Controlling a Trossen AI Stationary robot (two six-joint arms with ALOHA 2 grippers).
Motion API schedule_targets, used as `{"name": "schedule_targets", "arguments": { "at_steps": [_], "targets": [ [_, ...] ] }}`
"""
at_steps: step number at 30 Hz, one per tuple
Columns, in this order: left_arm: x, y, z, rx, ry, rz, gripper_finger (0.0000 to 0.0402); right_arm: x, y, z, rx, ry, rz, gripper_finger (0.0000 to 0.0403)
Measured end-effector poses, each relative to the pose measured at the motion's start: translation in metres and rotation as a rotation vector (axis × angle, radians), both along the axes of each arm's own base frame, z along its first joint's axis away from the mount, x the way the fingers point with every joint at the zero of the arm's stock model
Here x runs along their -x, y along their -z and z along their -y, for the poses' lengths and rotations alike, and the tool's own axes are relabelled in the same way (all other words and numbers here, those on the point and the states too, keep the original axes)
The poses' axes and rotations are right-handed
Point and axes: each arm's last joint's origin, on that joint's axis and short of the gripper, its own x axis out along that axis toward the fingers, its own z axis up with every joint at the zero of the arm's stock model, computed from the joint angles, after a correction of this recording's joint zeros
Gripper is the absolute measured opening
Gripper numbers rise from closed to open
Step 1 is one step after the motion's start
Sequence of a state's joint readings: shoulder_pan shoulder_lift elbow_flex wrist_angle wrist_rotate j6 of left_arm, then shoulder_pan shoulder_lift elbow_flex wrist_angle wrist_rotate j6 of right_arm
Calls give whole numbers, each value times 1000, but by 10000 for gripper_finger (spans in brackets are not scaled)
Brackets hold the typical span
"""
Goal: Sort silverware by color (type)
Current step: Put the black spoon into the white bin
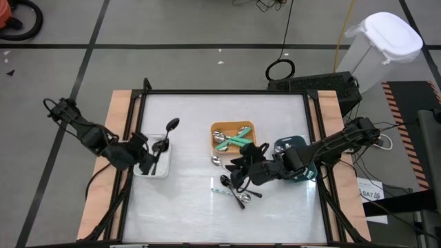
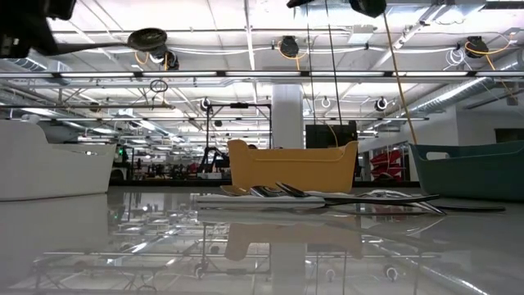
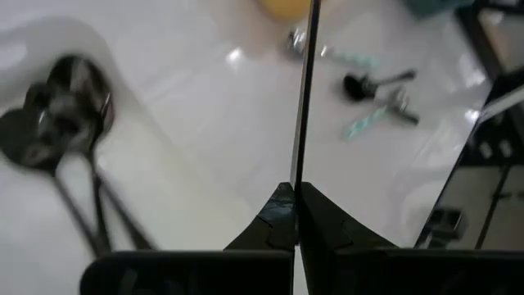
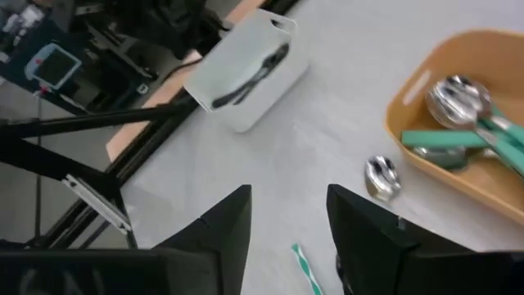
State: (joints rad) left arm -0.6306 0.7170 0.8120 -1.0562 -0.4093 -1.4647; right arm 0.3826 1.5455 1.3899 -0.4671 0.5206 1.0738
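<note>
The left tool (image 3: 295,215) is hovering at nine o'clock over the white bin (image 1: 165,170), its fingers pinched tight on the thin stem of a black spoon (image 1: 171,125) whose bowl is pointing toward one o'clock. Three more all-black spoons (image 3: 61,131) are lying inside that smooth plastic bin. At the centre, the orange bin (image 1: 213,128) is holding three or so teal-handled spoons (image 1: 234,141) with shiny silver bowls. The right tool (image 4: 286,215) is hanging at four o'clock above the glossy tabletop (image 1: 186,200), fingers standing partly apart and gripping nothing. Beneath it a loose pile of silverware (image 1: 234,191) is resting, too tangled to count; one silver spoon head (image 4: 381,177) is lying just beside the orange bin. The dark teal bin (image 1: 293,143) is sitting behind the right arm.
</note>
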Motion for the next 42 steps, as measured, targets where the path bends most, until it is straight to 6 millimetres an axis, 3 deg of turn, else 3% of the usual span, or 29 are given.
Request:
{"name": "schedule_targets", "arguments": {
  "at_steps": [11,17,32,38,42],
  "targets": [
    [21,15,2,113,-3,-158,0,11,9,-9,-38,31,-94,155],
    [28,39,4,174,7,-264,0,12,10,-9,-34,34,-108,155],
    [26,39,6,254,-100,-274,0,17,17,-7,-76,101,-168,155],
    [23,43,10,305,-223,-333,1,17,17,-7,-76,103,-165,155],
    [17,47,14,288,-287,-366,21,17,17,-7,-76,103,-165,155]
  ]
}}
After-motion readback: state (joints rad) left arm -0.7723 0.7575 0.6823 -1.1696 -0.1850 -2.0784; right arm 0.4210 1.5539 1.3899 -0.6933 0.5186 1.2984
